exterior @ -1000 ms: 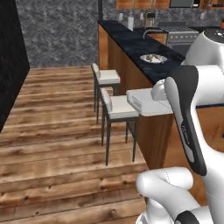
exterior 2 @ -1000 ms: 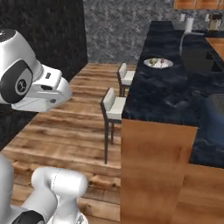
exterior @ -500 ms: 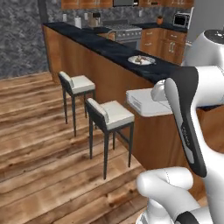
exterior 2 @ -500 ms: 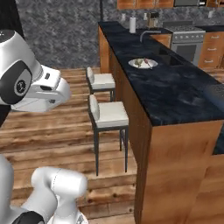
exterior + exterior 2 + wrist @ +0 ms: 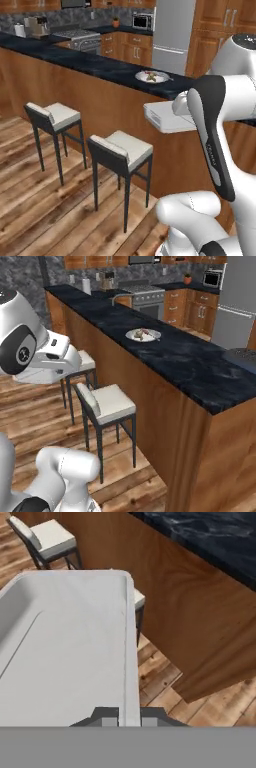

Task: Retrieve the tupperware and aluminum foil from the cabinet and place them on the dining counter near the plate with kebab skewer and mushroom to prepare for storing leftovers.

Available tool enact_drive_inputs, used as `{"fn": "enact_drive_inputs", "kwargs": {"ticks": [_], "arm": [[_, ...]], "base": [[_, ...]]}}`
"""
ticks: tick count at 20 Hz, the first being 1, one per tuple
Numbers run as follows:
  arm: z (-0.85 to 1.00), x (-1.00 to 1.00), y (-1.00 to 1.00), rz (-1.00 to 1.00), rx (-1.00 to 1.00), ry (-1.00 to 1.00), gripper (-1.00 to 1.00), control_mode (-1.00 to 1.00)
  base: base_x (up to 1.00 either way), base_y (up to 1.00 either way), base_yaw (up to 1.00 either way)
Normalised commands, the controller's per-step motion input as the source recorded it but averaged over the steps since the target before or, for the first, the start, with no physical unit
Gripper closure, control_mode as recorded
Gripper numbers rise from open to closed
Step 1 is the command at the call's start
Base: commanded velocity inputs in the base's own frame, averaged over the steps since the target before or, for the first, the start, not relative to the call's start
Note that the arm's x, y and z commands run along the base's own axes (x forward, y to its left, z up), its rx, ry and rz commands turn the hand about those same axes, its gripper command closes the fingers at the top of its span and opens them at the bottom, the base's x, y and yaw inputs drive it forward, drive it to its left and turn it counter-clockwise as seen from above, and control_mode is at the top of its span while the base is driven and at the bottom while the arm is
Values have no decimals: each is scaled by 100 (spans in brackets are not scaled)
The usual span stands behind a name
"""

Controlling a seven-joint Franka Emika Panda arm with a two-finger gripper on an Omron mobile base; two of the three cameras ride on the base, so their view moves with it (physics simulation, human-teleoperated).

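Closest to us, in the hand view, the jaws are clamped on the rim of the white tupperware [image 5: 65, 647], whose wall runs up between the two dark fingertips [image 5: 106, 718] and whose open, shallow inside spreads away to the left. In the left base view we see the same tupperware [image 5: 167, 117] from the side, held level in the air beside the wooden face of the dining worktop [image 5: 90, 62] and below its dark top; the hand itself is hidden there behind the white arm. The right base view adds the worktop's [image 5: 175, 356] near end and its brown side panel. Beneath the container, the hand view shows plank floor [image 5: 160, 672] and a white stool seat [image 5: 50, 534]; both base views show two such stools [image 5: 122, 150] standing against the worktop. Farther along the dark top sits the plate [image 5: 151, 76] with food on it, well apart from the tupperware, also seen in the right base view [image 5: 143, 334]. Beyond it stand a fridge [image 5: 172, 30], a stove [image 5: 142, 293] and wooden cabinets [image 5: 220, 25].
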Motion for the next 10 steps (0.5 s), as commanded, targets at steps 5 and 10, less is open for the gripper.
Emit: {"fn": "enact_drive_inputs", "kwargs": {"ticks": [5,10], "arm": [[0,0,0,0,0,0,100,100],[0,0,0,0,0,0,100,100]], "base": [[41,100,-56],[33,100,-54]]}}
